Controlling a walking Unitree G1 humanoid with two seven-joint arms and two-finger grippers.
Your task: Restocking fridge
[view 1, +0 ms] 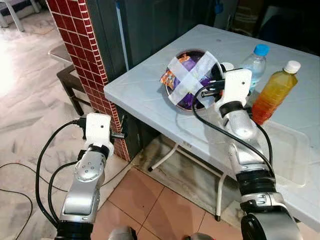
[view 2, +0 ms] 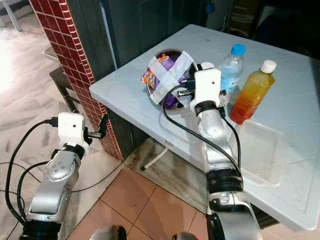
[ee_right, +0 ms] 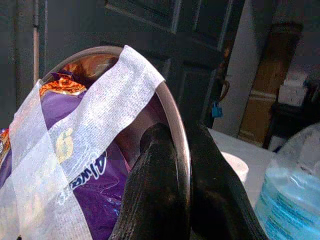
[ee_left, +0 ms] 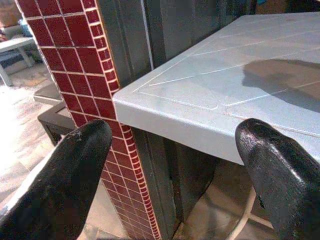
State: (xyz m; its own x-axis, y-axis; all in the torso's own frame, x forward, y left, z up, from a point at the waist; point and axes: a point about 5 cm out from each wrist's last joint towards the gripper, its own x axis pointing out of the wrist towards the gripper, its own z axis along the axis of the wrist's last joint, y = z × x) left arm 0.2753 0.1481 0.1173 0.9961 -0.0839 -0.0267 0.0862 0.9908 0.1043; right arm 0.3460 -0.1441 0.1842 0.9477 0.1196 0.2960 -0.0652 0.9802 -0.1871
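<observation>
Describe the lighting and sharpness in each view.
Left eye view: sunlit floor washes out white, table evenly lit. Left wrist view: table edge sharp, near fingers blurred. Right wrist view: dim background; the bowl rim and fingers gripping it are soft.

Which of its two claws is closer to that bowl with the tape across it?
The right. The right gripper is clamped on the bowl at its rim, one finger inside and one outside. The left gripper hangs open off the table's corner, near the brick pillar.
</observation>
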